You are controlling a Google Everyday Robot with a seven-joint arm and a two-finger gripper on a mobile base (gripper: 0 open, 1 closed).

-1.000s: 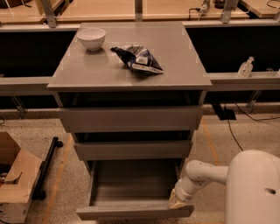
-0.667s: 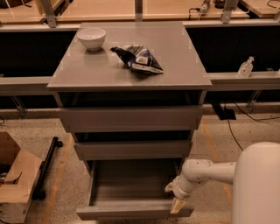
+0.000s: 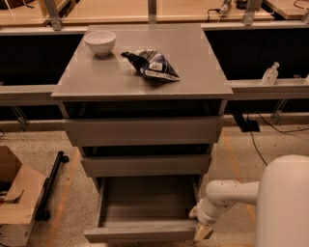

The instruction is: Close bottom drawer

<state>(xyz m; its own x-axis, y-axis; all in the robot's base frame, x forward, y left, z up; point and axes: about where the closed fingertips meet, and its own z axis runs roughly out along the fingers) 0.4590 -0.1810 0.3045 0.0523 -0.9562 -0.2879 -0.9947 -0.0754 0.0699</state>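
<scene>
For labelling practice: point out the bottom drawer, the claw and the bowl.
bottom drawer (image 3: 140,231): camera view, front panel.
claw (image 3: 203,232): camera view, tip, at drawer's right corner.
bowl (image 3: 100,43): camera view, outer side.

Robotics lab: long workbenches (image 3: 193,9) at 12 o'clock, loose cables (image 3: 263,147) at 3, cardboard box (image 3: 21,193) at 8, gripper (image 3: 202,231) at 5.

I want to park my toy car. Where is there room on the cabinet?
The cabinet top is bare right of the chip bag and in front of the bowl. Bowl and bag crowd the back left. The open bottom drawer looks bare, but the gripper is at its front-right corner.
</scene>
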